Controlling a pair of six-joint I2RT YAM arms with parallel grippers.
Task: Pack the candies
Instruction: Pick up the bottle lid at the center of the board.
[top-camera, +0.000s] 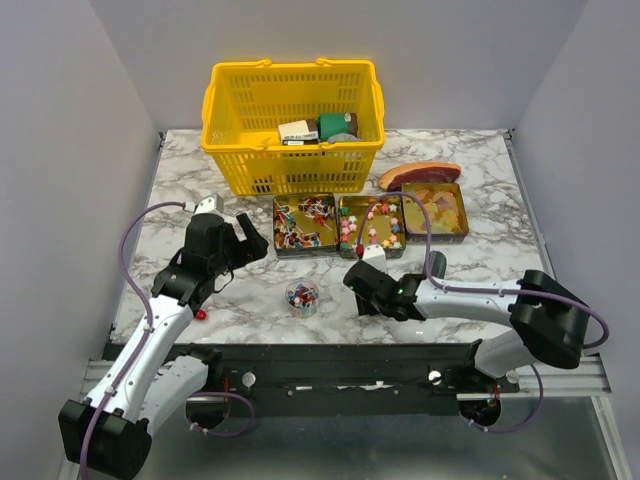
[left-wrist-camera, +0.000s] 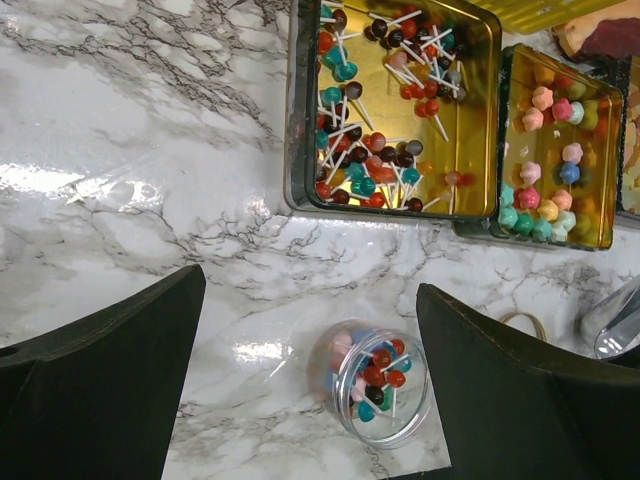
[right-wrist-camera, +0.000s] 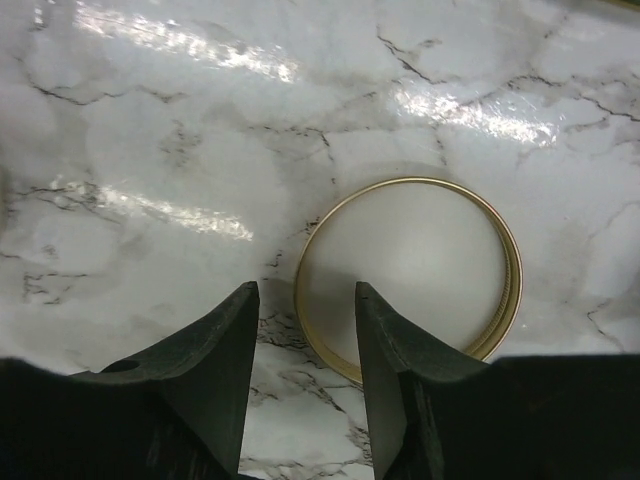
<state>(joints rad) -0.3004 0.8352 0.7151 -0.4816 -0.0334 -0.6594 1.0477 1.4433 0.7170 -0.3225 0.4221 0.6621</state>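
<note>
A small clear jar (top-camera: 302, 297) holding round lollipop candies stands on the marble near the front; in the left wrist view the jar (left-wrist-camera: 375, 380) is upright. My left gripper (left-wrist-camera: 310, 285) is open and empty above it, and sits left of the jar in the top view (top-camera: 250, 240). Three gold tins hold candies: lollipops (top-camera: 305, 222), pink-green-blue chunky ones (top-camera: 370, 222), yellow-orange gummies (top-camera: 435, 208). My right gripper (right-wrist-camera: 305, 300) is open, its fingers straddling the near-left rim of a gold lid (right-wrist-camera: 410, 275) flat on the table. It is right of the jar (top-camera: 358, 282).
A yellow basket (top-camera: 230, 150) with boxes stands at the back. A red-brown meat slab (top-camera: 418, 174) lies behind the right tin. One loose red candy (top-camera: 201, 314) lies by the left arm. The tins (left-wrist-camera: 395, 100) are just beyond the jar.
</note>
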